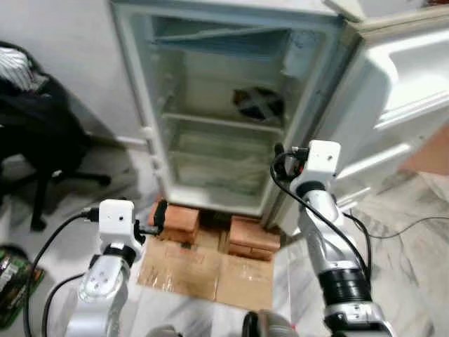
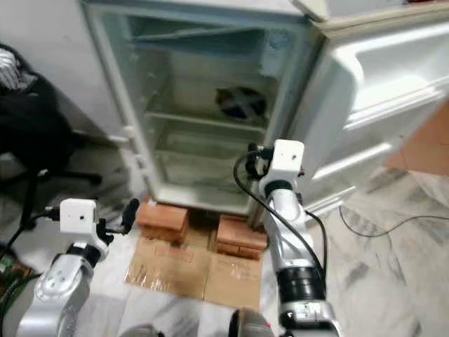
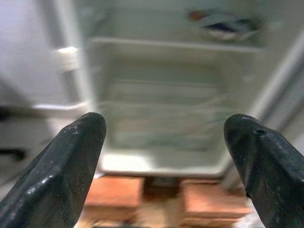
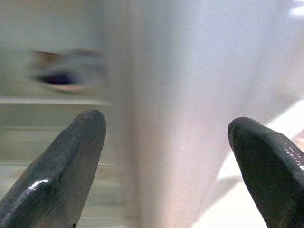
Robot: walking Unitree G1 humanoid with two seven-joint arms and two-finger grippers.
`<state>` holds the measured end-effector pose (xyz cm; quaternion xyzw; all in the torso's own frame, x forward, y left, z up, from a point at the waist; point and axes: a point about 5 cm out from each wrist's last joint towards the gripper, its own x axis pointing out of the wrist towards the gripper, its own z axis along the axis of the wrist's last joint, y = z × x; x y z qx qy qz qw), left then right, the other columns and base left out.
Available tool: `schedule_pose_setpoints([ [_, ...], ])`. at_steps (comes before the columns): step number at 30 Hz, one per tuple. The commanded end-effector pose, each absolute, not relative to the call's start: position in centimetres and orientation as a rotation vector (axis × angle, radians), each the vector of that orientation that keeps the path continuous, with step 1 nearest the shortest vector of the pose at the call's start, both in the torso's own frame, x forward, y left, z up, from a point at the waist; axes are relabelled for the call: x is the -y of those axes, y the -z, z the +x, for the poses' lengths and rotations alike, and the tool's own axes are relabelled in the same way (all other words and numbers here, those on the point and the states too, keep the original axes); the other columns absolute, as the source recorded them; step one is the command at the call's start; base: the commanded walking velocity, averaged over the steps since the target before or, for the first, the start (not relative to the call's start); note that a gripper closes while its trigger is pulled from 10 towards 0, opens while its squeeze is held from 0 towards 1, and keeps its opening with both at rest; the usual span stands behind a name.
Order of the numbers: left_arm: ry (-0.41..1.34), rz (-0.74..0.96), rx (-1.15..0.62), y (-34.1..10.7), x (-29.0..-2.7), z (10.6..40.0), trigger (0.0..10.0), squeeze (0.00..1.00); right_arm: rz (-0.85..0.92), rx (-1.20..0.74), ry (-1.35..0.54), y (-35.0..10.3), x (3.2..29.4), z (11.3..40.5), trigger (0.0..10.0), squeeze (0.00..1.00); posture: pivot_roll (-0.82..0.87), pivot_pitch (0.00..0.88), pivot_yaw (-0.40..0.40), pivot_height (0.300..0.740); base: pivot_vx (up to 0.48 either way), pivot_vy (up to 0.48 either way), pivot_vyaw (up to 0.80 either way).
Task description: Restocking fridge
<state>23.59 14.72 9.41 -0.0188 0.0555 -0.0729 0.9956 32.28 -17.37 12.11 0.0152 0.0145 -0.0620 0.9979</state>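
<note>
Standing open ahead, the fridge (image 1: 231, 112) is facing both spread, empty grippers, the right gripper (image 4: 166, 156) reaching nearer than the left gripper (image 3: 164, 156).

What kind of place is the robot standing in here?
Probably a room in a home: an open fridge raised on bricks over flattened cardboard, with a black office chair beside it on the marble-patterned floor.
</note>
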Motion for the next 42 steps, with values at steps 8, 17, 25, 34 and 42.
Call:
schedule_pose_setpoints([
  [8,0.095,-0.011,-0.155,-8.8,-16.1,22.9,10.0,0.0,0.036,-0.028,0.133,-11.9,16.7,31.9,10.0,0.0,0.08,0.178,0.018,0.74,0.0,0.0,-0.11],
  [17,0.103,-0.013,-0.169,-8.9,-16.1,22.6,10.0,0.0,0.062,-0.063,0.123,-11.1,16.6,33.2,10.0,0.0,0.1,0.203,0.028,0.74,0.0,0.0,0.0],
  [25,0.088,-0.001,-0.176,-9.0,-16.3,22.2,10.0,0.0,0.078,-0.047,0.094,-11.8,15.9,35.1,10.0,0.0,0.12,0.21,0.027,0.74,0.0,0.0,0.0],
  [34,0.079,0.012,-0.18,-9.0,-16.6,22.2,10.0,0.0,0.147,0.005,0.024,-12.8,14.8,36.1,10.0,0.0,0.13,0.208,0.023,0.74,0.0,0.0,0.0],
  [42,0.082,0.016,-0.181,-9.0,-16.6,22.4,10.0,0.0,0.356,0.013,-0.168,-13.1,12.4,35.8,10.0,0.0,0.12,0.202,0.025,0.74,0.0,0.0,0.0],
])
